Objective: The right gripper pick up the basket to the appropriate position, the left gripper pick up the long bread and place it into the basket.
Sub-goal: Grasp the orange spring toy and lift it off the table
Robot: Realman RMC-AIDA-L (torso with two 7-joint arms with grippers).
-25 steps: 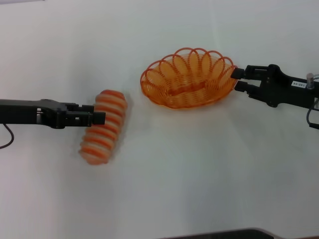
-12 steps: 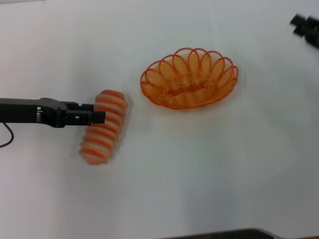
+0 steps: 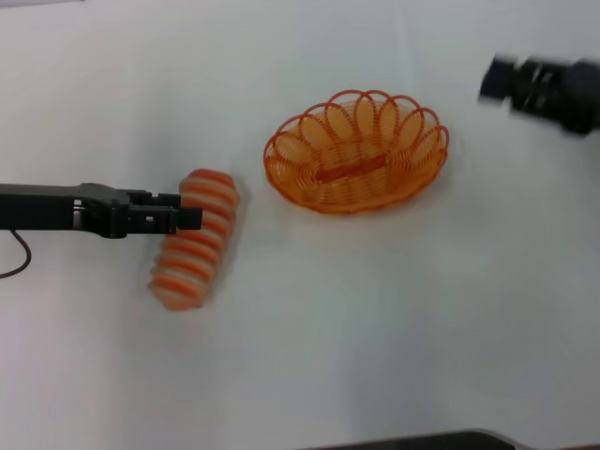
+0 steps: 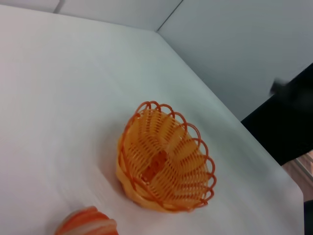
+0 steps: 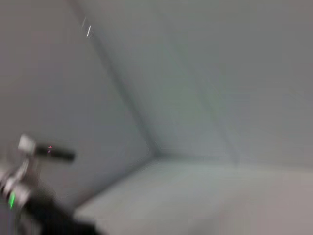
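Basket (image 3: pixel 356 150): glossy orange looped wire, plastic-looking. Bread (image 3: pixel 195 240): matt, soft-looking, orange and cream stripes. Counter (image 3: pixel 375 309): smooth matt white. Left end effector (image 3: pixel 183 216): matt black.

One basket (image 3: pixel 356 150), one long bread (image 3: pixel 195 241), two grippers.

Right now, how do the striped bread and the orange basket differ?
The long bread is a solid loaf with orange and cream stripes; the basket is open looped wire, orange all over. The bread lies with the left end effector at its side; the basket sits alone, the right end effector well away from it. Both are elongated, similar in length, and rest on the white table.
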